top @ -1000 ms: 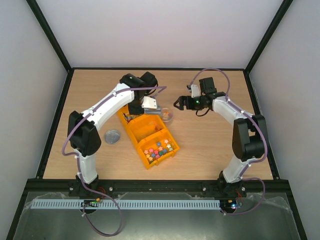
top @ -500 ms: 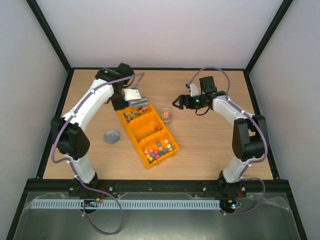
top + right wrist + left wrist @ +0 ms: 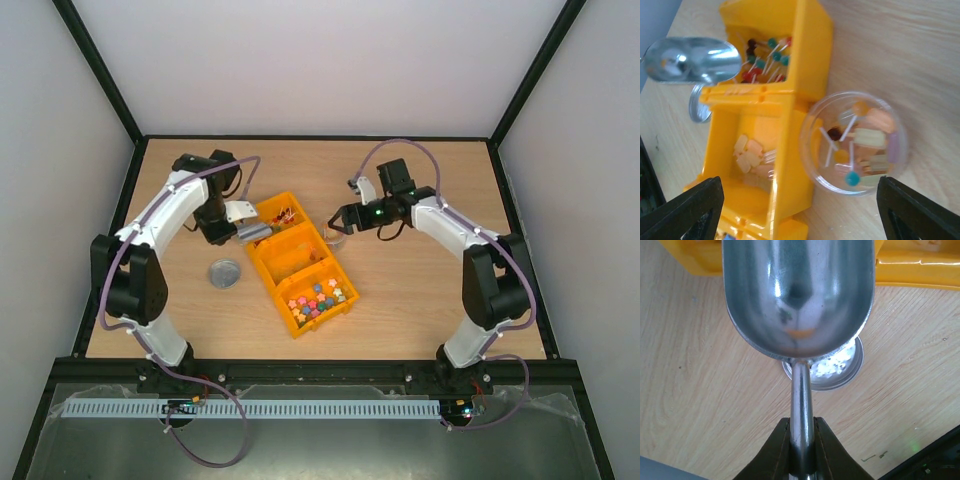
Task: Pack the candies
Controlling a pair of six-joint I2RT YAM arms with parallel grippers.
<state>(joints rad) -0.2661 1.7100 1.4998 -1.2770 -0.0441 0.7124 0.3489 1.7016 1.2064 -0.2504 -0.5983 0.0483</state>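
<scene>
Left wrist: jaws clamp metal scoop (image 3: 798, 300) by its handle

The metal scoop (image 3: 797, 300) is polished to a mirror shine, with a smooth, round handle. The table (image 3: 690, 390) is pale matt wood with a fine visible grain. The divided bin (image 3: 810, 55) is glossy yellow plastic. The round cup (image 3: 897, 125) is thin clear plastic, and the candies (image 3: 867, 136) inside look waxy and dull. The small lid (image 3: 837, 367) is bright metal.
</scene>
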